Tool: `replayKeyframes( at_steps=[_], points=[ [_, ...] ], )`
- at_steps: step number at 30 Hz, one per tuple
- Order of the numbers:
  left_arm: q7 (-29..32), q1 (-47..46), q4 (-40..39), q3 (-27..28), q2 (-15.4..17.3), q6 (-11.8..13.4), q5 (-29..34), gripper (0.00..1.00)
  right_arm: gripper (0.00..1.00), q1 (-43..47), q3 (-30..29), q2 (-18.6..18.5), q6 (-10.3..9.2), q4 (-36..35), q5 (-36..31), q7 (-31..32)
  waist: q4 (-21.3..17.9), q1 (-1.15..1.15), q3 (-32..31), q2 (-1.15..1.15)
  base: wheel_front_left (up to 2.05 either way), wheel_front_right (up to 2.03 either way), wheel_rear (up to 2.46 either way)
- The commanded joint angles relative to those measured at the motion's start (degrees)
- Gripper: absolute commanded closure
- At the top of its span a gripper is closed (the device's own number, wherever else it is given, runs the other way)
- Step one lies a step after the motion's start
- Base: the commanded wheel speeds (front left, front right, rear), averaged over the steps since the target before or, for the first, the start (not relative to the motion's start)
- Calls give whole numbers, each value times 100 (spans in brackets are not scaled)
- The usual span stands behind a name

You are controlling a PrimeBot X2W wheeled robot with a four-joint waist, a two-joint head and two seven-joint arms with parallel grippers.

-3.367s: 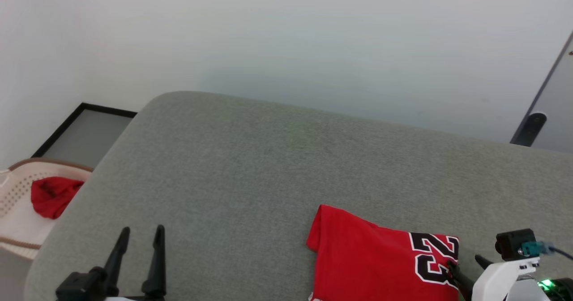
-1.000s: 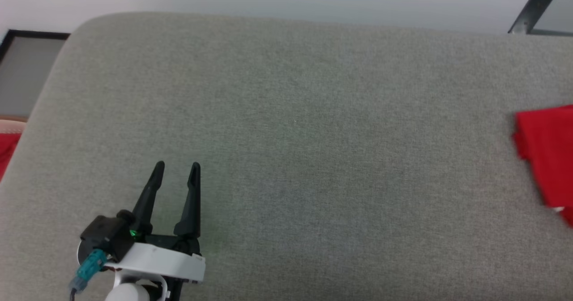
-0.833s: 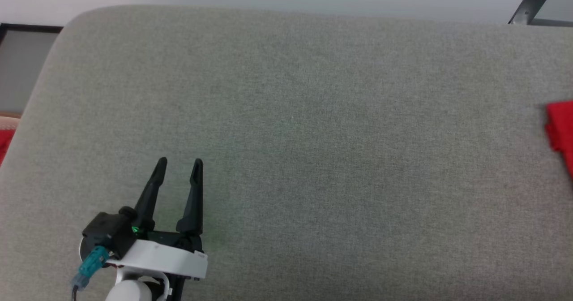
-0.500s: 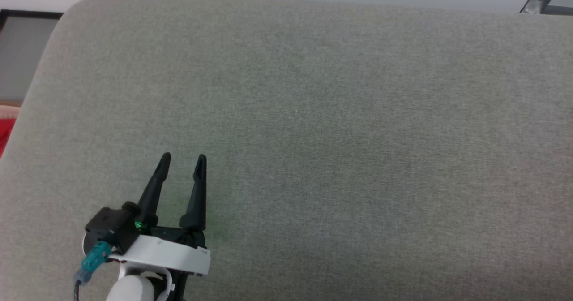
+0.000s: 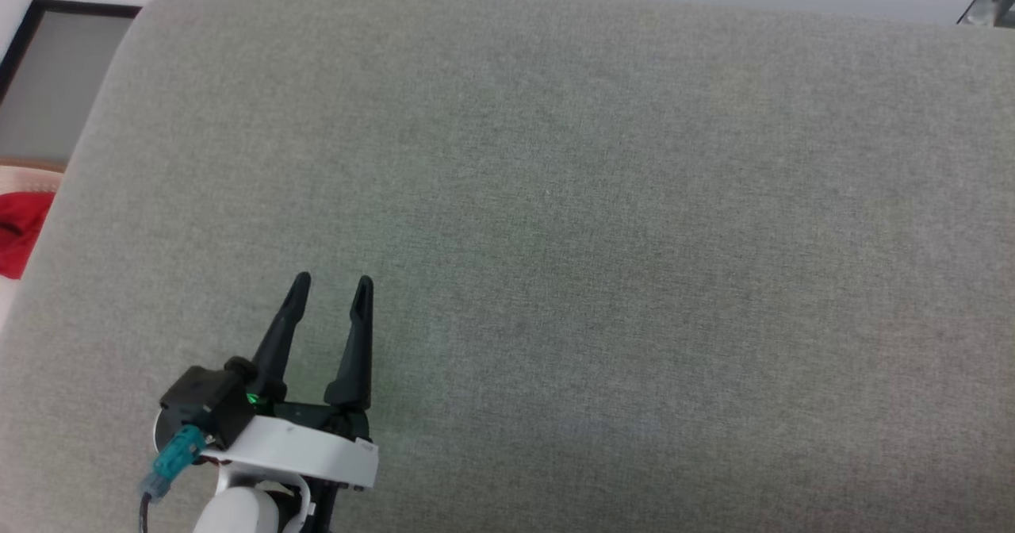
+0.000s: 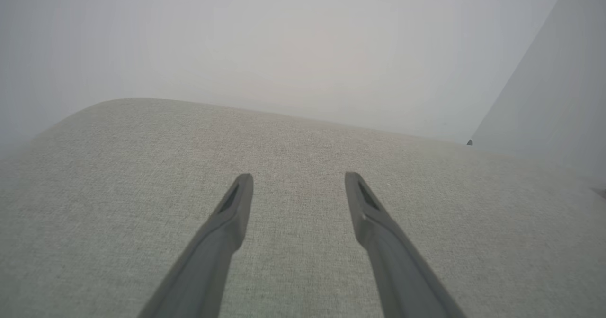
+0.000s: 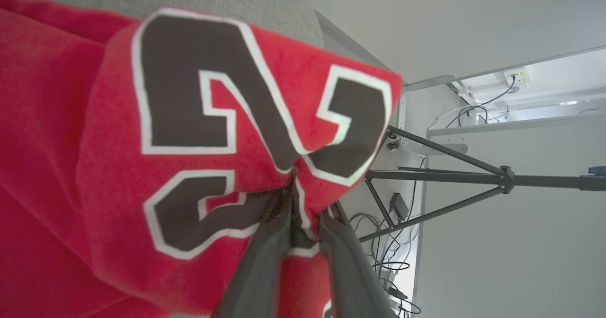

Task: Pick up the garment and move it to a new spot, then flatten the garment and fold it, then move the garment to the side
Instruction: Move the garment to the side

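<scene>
right wrist view: garment (image 7: 118,166) pinched in right tool (image 7: 303,204).

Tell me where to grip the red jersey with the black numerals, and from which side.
On the bright red fabric jersey, likely take the bunched fold at its black numerals, edge-on, as the right pincer does: the cloth gathers there into a pinchable ridge.

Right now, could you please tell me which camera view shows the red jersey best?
The right wrist view: the jersey is close up, its black number readable, bunched fabric pinched in the right gripper. The head and left wrist views take in the grey cushion and the open left gripper.
</scene>
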Motion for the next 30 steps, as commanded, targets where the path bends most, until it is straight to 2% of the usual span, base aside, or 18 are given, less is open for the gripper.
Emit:
replayKeyframes(
  at_steps=[1, 8, 13, 21, 30],
  points=[
    [5, -12, 8, 19, 12, 6, 1, 0, 0, -80, -100, 70, -9, 90, -100, -35, -9, 0, -46, 0, 0, 0, 0],
    [5, 86, 49, 24, 45, 6, -3, 0, 0, -138, -394, 313, -9, 262, -506, -208, -98, 0, -241, 0, 0, 0, 0],
    [5, 146, 60, 47, 68, 6, 3, 0, 0, -147, -648, 557, -9, 128, -695, -688, -181, 0, -406, 0, 0, 0, 0],
    [4, 325, 59, 126, 135, 5, 55, 0, 0, 189, -971, 1343, -9, -383, -830, -2109, -441, 0, -846, 0, 0, 0, 0],
    [5, 528, 48, 151, 204, 5, 88, 0, 0, 1053, -1466, 2432, -9, -1028, -951, -3520, -803, 0, -1354, 0, 0, 0, 0]
  ],
)
